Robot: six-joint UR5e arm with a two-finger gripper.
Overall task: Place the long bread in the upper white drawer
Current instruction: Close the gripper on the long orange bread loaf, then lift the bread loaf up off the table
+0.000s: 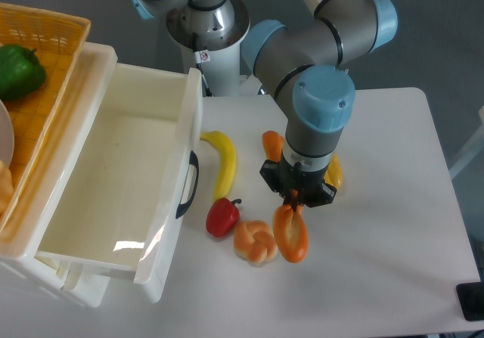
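A UR5e arm's gripper (294, 200) stands directly over the long bread (290, 234), its fingers down at the loaf's upper end; they pinch it and hold it up. The loaf hangs above the white table (393, 202), well to the right of the upper white drawer (113, 179) (pulled open, dark handle facing the table). Between drawer and loaf lie a banana (221, 160), a red pepper (221, 217) and a knotted bun (255, 241), the bun not touching the loaf. Left of the drawer, a woven yellow basket (53, 39) holds a green pepper (19, 71).
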